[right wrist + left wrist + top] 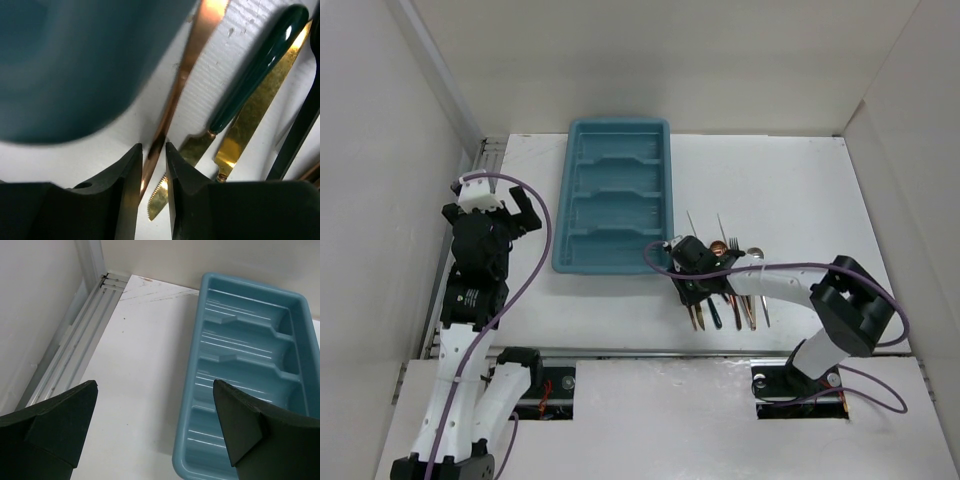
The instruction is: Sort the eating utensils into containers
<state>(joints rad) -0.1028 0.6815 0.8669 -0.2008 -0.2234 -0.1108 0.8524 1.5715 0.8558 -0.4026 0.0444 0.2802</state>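
R jaws closing around a slim copper utensil handle (175, 95), right gripper (154, 150) low on the table just off the near-right corner of the rectangular teal-blue plastic cutlery tray (620, 125). L jaws released wide, left gripper (150, 425) raised left of tray. Other utensils bunched right of that corner: green-handled gold knife (260, 60), flat gold utensil (255, 105), black utensil (300, 125).
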